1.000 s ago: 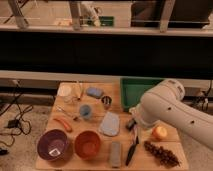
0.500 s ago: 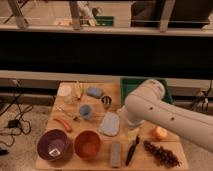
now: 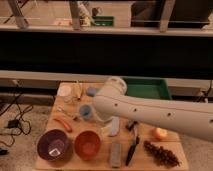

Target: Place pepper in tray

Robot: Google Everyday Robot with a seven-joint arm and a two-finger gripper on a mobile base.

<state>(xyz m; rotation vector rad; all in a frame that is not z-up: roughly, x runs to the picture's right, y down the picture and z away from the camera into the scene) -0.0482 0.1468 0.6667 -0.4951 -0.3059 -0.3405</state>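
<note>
The pepper (image 3: 64, 124) is a slim orange-red piece lying on the left part of the wooden table (image 3: 172, 145), just above the purple bowl. At the back right of the table sits the green tray (image 3: 147, 87), its left end hidden behind the arm. My white arm (image 3: 150, 112) stretches from the lower right across the table's middle, and its rounded end is near the tray's left corner. My gripper shows just right of the blue cup, and nothing touches the pepper.
A purple bowl (image 3: 54, 145) and an orange bowl (image 3: 88, 145) stand at the front left. A blue cup (image 3: 86, 111), a grey block (image 3: 116, 154), a black utensil (image 3: 132, 147), a round orange fruit (image 3: 160, 133) and a dark cluster (image 3: 161, 154) lie around the arm.
The arm has swung left across the table and now covers more of its middle and the tray's left end. The objects on the table have not moved.
</note>
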